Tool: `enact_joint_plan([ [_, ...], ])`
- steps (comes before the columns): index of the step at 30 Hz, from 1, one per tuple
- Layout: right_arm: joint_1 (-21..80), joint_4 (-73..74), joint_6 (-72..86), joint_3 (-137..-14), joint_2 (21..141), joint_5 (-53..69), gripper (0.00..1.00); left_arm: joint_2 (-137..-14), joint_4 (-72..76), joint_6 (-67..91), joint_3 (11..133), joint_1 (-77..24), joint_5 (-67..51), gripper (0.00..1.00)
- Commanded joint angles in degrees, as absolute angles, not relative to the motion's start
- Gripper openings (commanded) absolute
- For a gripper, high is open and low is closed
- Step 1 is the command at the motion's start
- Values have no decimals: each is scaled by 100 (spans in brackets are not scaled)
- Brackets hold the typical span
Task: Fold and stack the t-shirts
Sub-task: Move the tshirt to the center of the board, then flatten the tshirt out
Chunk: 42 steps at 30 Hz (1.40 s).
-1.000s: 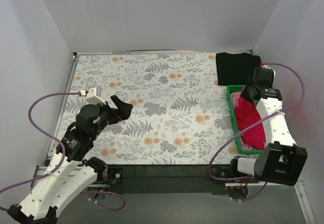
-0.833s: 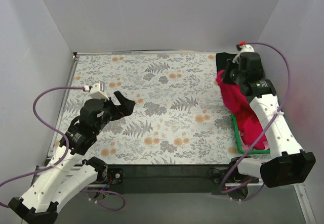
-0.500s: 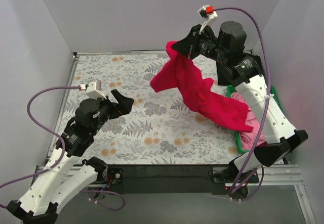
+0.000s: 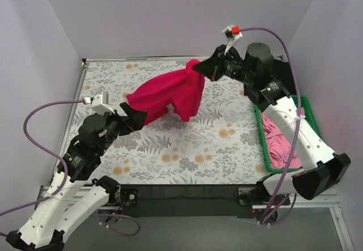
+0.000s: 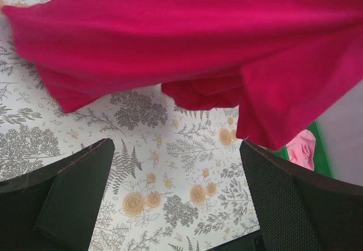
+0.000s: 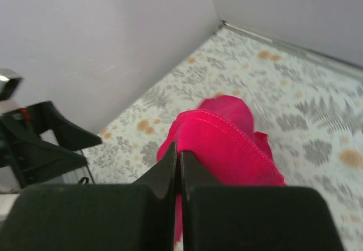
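Okay, left gripper (image 4: 134, 117) sits over the near-left part of the floral tablecloth (image 4: 187, 149), jaws spread wide with nothing between them; in the left wrist view the cloth hangs just beyond the fingers (image 5: 68, 194). Pink t-shirts (image 4: 278, 143) lie bunched in the green bin (image 4: 262, 139) along the right edge. Crimson red t-shirt (image 4: 170, 92) hangs in the air over the middle of the table, its low end drooping next to the left gripper, contact unclear. Right gripper (image 4: 207, 68), toward the far edge, is clamped on the shirt's top hem, jaws pressed together.
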State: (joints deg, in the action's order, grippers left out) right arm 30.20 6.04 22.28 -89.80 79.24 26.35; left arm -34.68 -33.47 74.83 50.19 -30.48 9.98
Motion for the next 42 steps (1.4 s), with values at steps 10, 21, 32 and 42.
enact_joint_plan([
  [10, 1345, 2144, 1777, -5696, 6592, -127, 51, -4401, -3358, 7602, 4509, -3015, 624, 86],
  [21, 2091, 2022, 1722, -4492, 7320, 1671, 51, -5976, -2488, 8059, 3807, -2866, 1300, 86],
  [32, 3593, 1749, 1793, -4939, 8244, 72, 58, -7189, -1162, 8183, 3551, -1828, 484, 86],
  [42, 4131, 2171, 1635, -5607, 9316, -1097, 57, -8068, -633, 8042, 3700, -1793, 527, 74],
])
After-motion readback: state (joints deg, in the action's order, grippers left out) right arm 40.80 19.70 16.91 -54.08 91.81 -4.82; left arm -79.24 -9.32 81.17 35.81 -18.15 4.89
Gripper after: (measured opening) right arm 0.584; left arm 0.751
